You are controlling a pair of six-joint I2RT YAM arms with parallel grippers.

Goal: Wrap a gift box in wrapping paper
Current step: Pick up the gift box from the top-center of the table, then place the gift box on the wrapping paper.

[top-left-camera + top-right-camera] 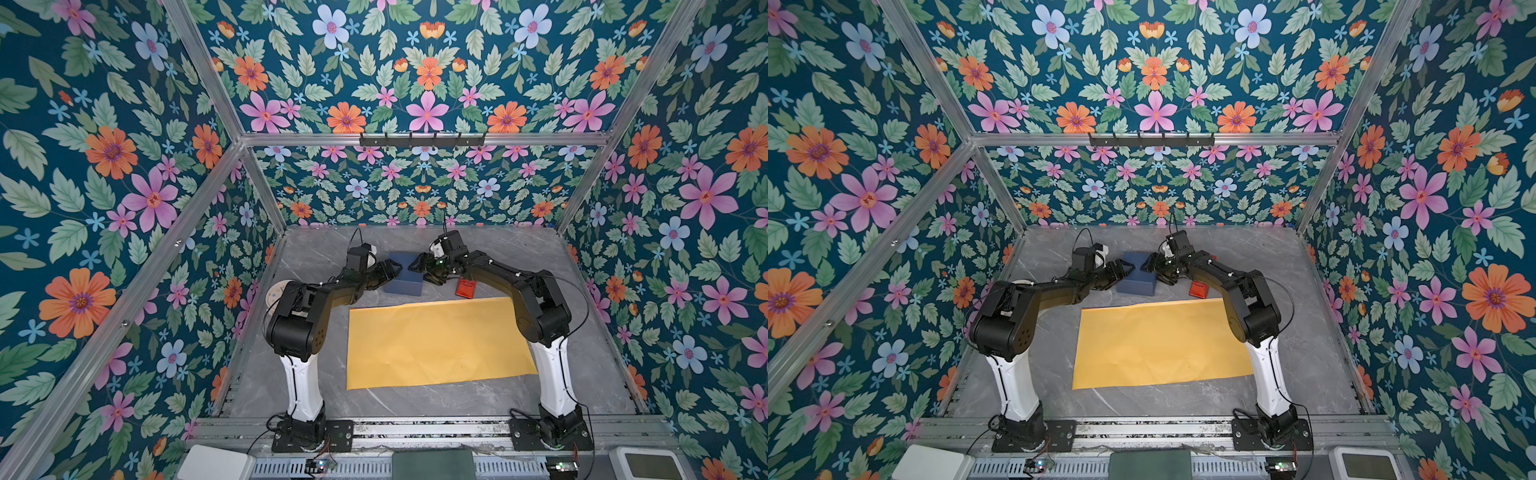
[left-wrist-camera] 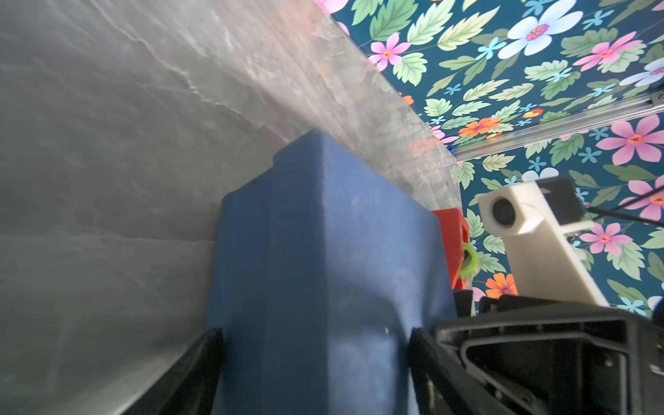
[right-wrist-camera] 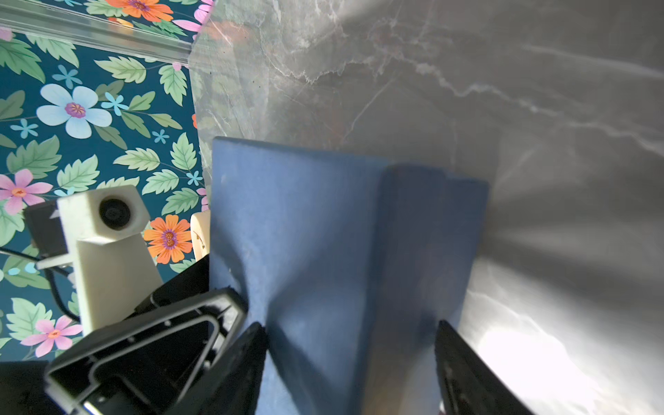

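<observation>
Overhead only, wrapping paper [image 1: 436,345], wrist views, left hand [image 2: 314,334], right hand [image 3: 350,325] astride gift box [image 3: 305,215], grip unclear

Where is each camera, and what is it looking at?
Both top views: high in front, facing down onto the table; both arms show.
Left wrist: on the left arm, facing past the left gripper at the gift box.
Right wrist: on the right arm, right gripper, same gift box, opposite side.
Shared by all: the gift box.
</observation>
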